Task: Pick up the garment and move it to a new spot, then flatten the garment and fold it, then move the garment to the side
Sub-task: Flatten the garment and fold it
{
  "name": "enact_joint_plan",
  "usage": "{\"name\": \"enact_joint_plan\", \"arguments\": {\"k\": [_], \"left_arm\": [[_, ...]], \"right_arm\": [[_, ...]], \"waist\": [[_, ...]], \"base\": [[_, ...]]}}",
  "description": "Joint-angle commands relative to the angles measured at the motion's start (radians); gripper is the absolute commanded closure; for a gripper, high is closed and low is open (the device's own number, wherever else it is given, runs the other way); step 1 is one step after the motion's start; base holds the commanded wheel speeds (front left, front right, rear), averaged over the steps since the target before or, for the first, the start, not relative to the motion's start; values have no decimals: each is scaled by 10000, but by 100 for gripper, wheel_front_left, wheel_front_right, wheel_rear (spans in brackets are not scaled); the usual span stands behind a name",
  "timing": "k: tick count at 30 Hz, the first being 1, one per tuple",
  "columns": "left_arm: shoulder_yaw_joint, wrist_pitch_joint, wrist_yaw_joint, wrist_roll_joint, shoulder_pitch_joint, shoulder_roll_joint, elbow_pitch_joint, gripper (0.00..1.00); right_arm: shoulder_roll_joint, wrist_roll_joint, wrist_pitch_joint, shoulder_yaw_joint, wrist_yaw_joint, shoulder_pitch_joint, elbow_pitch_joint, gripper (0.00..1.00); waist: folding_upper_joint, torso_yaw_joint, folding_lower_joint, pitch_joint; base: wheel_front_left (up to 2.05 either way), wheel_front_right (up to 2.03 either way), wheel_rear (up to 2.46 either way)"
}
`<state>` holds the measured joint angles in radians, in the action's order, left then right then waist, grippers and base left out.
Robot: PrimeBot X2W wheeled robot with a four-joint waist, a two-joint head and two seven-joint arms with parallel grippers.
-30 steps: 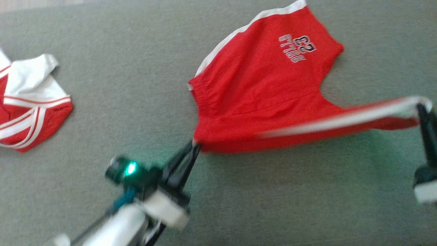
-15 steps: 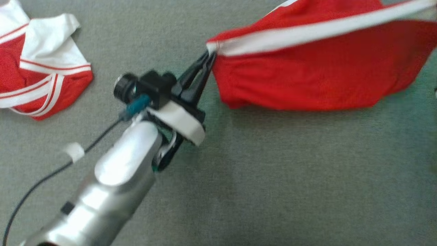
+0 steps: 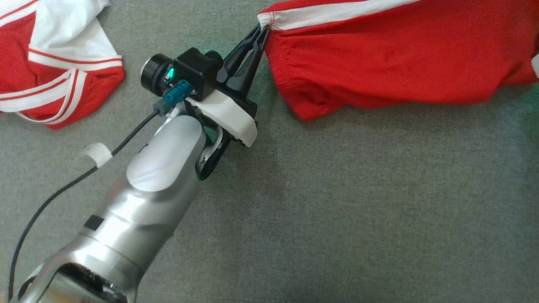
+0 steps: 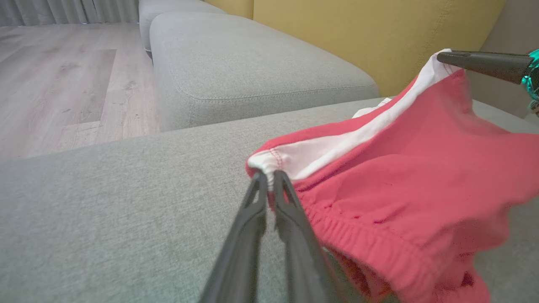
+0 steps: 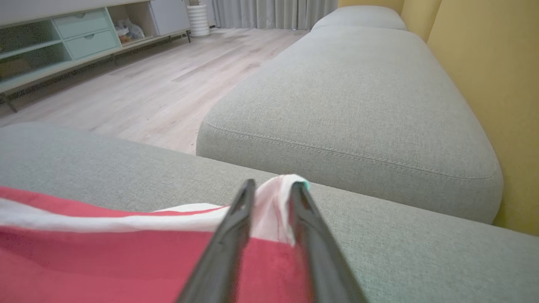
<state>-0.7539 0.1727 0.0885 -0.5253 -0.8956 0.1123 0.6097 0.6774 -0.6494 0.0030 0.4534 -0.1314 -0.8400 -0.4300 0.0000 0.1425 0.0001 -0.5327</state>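
The garment (image 3: 379, 59) is a pair of red shorts with a white side stripe, stretched across the top of the head view over the grey sofa cushion (image 3: 337, 210). My left gripper (image 3: 263, 28) is shut on its white-edged waistband corner, as the left wrist view confirms for the gripper (image 4: 269, 174) and the shorts (image 4: 400, 181). In the right wrist view my right gripper (image 5: 273, 185) has its jaws slightly parted, with the other white corner of the garment (image 5: 84, 261) bunched between them. That right gripper (image 4: 440, 54) also touches the raised corner in the left wrist view.
A second red-and-white garment (image 3: 50, 75) lies crumpled at the cushion's far left. A neighbouring grey cushion (image 5: 358, 97) sits beyond a seam, with a yellow backrest (image 4: 358, 38) along one side. Wooden floor (image 4: 63, 84) and a low cabinet (image 5: 63, 38) lie past the sofa.
The head camera has shifted. The shorts are still stretched between both grippers with the stripe on top. The right jaws have parted a little.
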Motion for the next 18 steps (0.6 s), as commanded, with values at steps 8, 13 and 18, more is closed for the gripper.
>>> {"name": "enact_joint_plan", "arguments": {"k": [8,13,18], "left_arm": [[425,738,-695,139,489,-36,86,0],[1022,881,-1683,653,1571,11,-1004,0],[2075,887,-2425,1555,3367,-50,-3215,0]], "right_arm": [[102,-1152,-1147,390,7,591,-826,0],[-17,-1744,-562,356,7,1232,-1931,0],[-221,-1984,71,260,7,1498,-3252,0]], "waist": [[0,170,-1,444],[0,432,-1,873],[0,986,-1,1092]], "base": [[0,0,0],[0,0,0],[0,0,0]]}}
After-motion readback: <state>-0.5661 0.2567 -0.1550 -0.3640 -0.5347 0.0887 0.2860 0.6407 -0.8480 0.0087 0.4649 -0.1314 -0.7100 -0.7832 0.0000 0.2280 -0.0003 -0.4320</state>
